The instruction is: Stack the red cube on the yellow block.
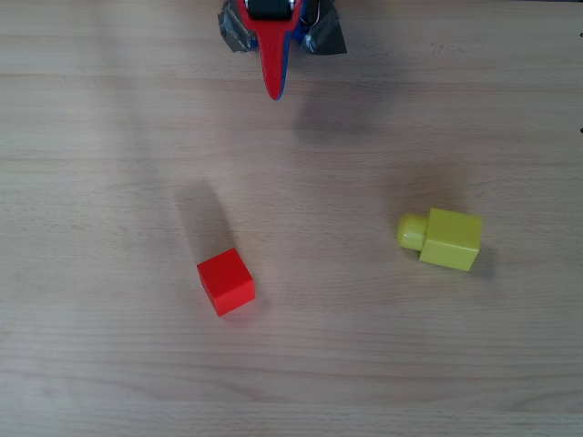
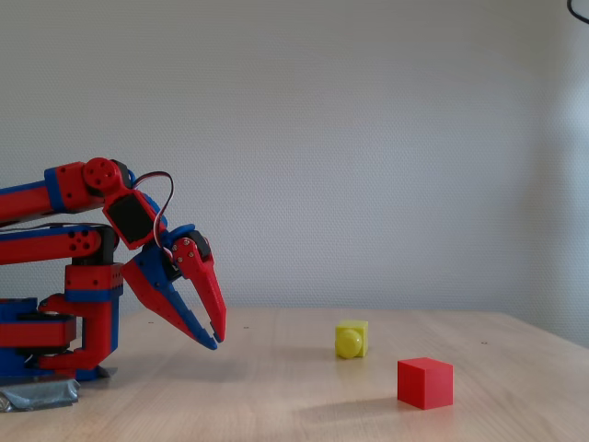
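The red cube rests on the wooden table, left of centre in the overhead view. To its right in that view lies the yellow block on its side, its round stud pointing left. My red-and-blue gripper hangs at the top edge of the overhead view, well away from both pieces. In the fixed view its fingertips nearly meet just above the table, with nothing between them.
The folded arm and its base stand at the left of the fixed view, held down with grey tape. Bare wooden table surrounds both pieces. A plain white wall stands behind.
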{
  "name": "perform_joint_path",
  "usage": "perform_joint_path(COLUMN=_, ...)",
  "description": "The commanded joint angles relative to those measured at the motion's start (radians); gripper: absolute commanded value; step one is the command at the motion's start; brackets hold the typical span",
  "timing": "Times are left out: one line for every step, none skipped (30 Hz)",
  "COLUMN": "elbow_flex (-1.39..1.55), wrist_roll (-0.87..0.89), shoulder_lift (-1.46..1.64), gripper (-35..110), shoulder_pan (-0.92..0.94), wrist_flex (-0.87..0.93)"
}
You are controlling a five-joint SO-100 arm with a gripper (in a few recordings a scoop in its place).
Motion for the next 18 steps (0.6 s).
perform_joint_path(elbow_flex=-0.029, wrist_roll=0.048, shoulder_lift=-0.061, gripper=0, shoulder_pan=0.017, wrist_flex=-0.061)
perform_joint_path(elbow_flex=-0.023, wrist_roll=0.044, shoulder_lift=-0.052, gripper=0, shoulder_pan=0.015, wrist_flex=-0.061)
perform_joint_path(elbow_flex=-0.021, wrist_roll=0.04, shoulder_lift=-0.044, gripper=0, shoulder_pan=0.012, wrist_flex=-0.057)
perform_joint_path(elbow_flex=-0.02, wrist_roll=0.032, shoulder_lift=-0.034, gripper=0, shoulder_pan=0.006, wrist_flex=-0.051)
perform_joint_path(elbow_flex=-0.018, wrist_roll=0.025, shoulder_lift=-0.025, gripper=0, shoulder_pan=0.005, wrist_flex=-0.043)
perform_joint_path(elbow_flex=-0.018, wrist_roll=0.02, shoulder_lift=-0.017, gripper=0, shoulder_pan=0.003, wrist_flex=-0.037)
perform_joint_path(elbow_flex=-0.017, wrist_roll=0.02, shoulder_lift=-0.011, gripper=0, shoulder_pan=0.002, wrist_flex=-0.032)
perform_joint_path(elbow_flex=-0.017, wrist_roll=0.018, shoulder_lift=-0.009, gripper=0, shoulder_pan=0.002, wrist_flex=-0.032)
perform_joint_path(elbow_flex=-0.017, wrist_roll=0.018, shoulder_lift=-0.009, gripper=0, shoulder_pan=0.002, wrist_flex=-0.031)
perform_joint_path(elbow_flex=-0.017, wrist_roll=0.018, shoulder_lift=-0.009, gripper=0, shoulder_pan=0.002, wrist_flex=-0.031)
perform_joint_path(elbow_flex=-0.017, wrist_roll=0.018, shoulder_lift=-0.012, gripper=0, shoulder_pan=0.002, wrist_flex=-0.031)
perform_joint_path(elbow_flex=-0.017, wrist_roll=0.02, shoulder_lift=-0.014, gripper=0, shoulder_pan=0.002, wrist_flex=-0.031)
perform_joint_path(elbow_flex=-0.017, wrist_roll=0.021, shoulder_lift=-0.015, gripper=0, shoulder_pan=0.002, wrist_flex=-0.031)
perform_joint_path(elbow_flex=-0.018, wrist_roll=0.021, shoulder_lift=-0.015, gripper=0, shoulder_pan=0.002, wrist_flex=-0.031)
perform_joint_path(elbow_flex=-0.018, wrist_roll=0.021, shoulder_lift=-0.017, gripper=0, shoulder_pan=0.002, wrist_flex=-0.032)
perform_joint_path(elbow_flex=-0.018, wrist_roll=0.021, shoulder_lift=-0.017, gripper=0, shoulder_pan=0.003, wrist_flex=-0.032)
perform_joint_path(elbow_flex=-0.018, wrist_roll=0.023, shoulder_lift=-0.021, gripper=0, shoulder_pan=0.003, wrist_flex=-0.034)
perform_joint_path(elbow_flex=-0.02, wrist_roll=0.025, shoulder_lift=-0.029, gripper=0, shoulder_pan=0.006, wrist_flex=-0.038)
